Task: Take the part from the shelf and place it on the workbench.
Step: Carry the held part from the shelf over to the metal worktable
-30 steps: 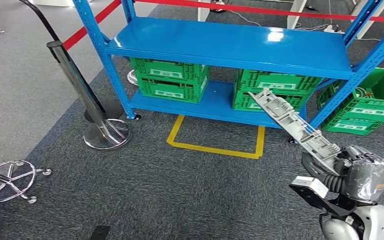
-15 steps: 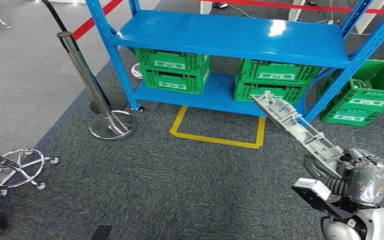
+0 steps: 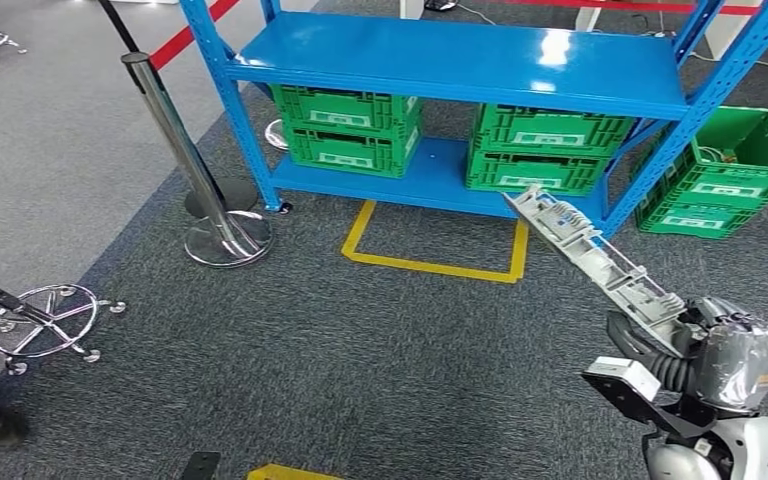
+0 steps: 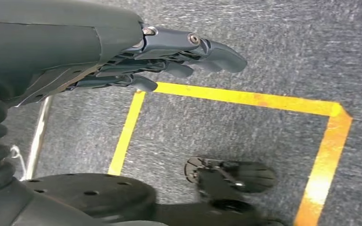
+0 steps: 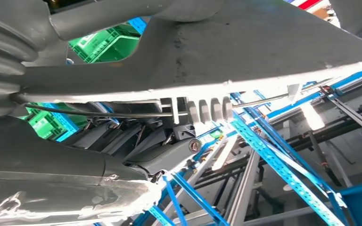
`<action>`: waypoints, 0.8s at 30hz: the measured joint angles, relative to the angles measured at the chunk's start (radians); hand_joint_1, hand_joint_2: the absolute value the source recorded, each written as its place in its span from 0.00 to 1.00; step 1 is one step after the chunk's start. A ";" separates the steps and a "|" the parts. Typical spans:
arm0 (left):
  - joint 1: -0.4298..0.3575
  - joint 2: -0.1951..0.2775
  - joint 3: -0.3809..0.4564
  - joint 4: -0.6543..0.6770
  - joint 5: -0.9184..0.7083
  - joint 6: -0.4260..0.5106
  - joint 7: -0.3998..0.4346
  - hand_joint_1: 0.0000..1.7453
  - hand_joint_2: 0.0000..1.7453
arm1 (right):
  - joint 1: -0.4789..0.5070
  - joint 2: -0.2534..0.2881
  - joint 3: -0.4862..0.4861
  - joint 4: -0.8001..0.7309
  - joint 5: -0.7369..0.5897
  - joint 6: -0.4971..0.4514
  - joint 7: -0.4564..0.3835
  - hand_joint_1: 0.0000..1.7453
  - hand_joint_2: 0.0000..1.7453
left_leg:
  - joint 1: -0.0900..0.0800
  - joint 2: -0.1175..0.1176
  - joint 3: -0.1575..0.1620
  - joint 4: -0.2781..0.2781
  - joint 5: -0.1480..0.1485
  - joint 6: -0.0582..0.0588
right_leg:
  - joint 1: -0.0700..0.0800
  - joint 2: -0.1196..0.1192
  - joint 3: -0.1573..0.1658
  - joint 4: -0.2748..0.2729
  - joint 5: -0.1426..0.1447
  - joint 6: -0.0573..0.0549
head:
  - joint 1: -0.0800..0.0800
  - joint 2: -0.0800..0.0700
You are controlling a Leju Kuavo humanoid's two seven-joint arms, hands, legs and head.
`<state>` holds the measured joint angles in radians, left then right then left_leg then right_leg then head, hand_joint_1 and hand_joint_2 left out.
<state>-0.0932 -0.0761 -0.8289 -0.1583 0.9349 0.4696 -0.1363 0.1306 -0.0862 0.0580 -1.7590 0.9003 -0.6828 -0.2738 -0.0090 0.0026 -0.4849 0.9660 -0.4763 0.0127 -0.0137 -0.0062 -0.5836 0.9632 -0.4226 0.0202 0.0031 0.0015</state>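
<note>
Carrying the long grey ribbed plastic part (image 3: pixel 590 258), I am clutching it in my right hand (image 3: pixel 660 350); left hand (image 4: pixel 169 56) dangling loose, empty; finding the desk comes next.

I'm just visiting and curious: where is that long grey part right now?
In the head view, the grey part is at the lower right, held in the robot's right hand, slanting up toward the blue shelf.
</note>
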 joint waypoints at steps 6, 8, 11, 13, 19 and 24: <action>0.002 -0.003 0.001 0.000 0.008 -0.003 -0.005 0.00 1.00 | 0.008 0.000 -0.004 -0.003 0.000 -0.001 0.000 1.00 1.00 | 0.001 0.005 -0.023 -0.026 0.018 0.028 | -0.006 0.003 -0.111 0.230 -0.122 0.037 | 0.010 0.000; 0.003 -0.004 0.001 0.000 0.008 -0.003 -0.005 0.00 1.00 | 0.014 0.000 -0.005 -0.002 0.000 -0.001 0.001 1.00 1.00 | -0.002 0.005 -0.031 -0.025 0.024 0.029 | -0.006 0.003 -0.135 0.309 -0.147 0.039 | 0.010 0.000; 0.004 -0.005 0.001 0.000 0.008 -0.003 -0.005 0.00 1.00 | 0.016 -0.001 -0.007 -0.003 0.002 0.000 0.001 1.00 1.00 | -0.004 0.005 -0.036 -0.017 0.026 0.025 | -0.005 0.002 -0.034 0.154 -0.075 0.034 | 0.010 0.000; 0.003 -0.006 0.001 0.000 0.008 -0.003 -0.005 0.00 1.00 | 0.014 -0.001 -0.007 -0.004 0.012 -0.001 0.002 1.00 1.00 | -0.008 0.005 -0.045 -0.004 0.023 0.019 | -0.003 0.002 0.033 0.040 -0.048 0.025 | 0.009 0.000; 0.002 -0.005 0.001 0.000 0.008 -0.003 -0.004 0.00 1.00 | 0.020 -0.001 -0.016 -0.005 0.044 -0.001 0.008 1.00 1.00 | -0.011 0.005 -0.065 0.009 0.029 0.025 | 0.002 0.003 0.036 0.018 -0.047 0.012 | 0.007 0.000; 0.002 -0.005 0.001 0.000 0.008 -0.006 -0.004 0.00 1.00 | 0.019 -0.001 -0.021 -0.005 0.075 -0.001 0.017 1.00 1.00 | -0.008 0.005 -0.069 0.007 0.035 0.013 | 0.005 0.002 0.030 0.023 -0.045 0.003 | 0.007 0.000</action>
<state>-0.0912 -0.0812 -0.8282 -0.1583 0.9426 0.4638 -0.1408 0.1496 -0.0874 0.0369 -1.7643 0.9754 -0.6836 -0.2572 -0.0171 0.0075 -0.5540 0.9734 -0.4413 0.0258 -0.0086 -0.0040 -0.5541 0.9864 -0.4677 0.0231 0.0103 0.0015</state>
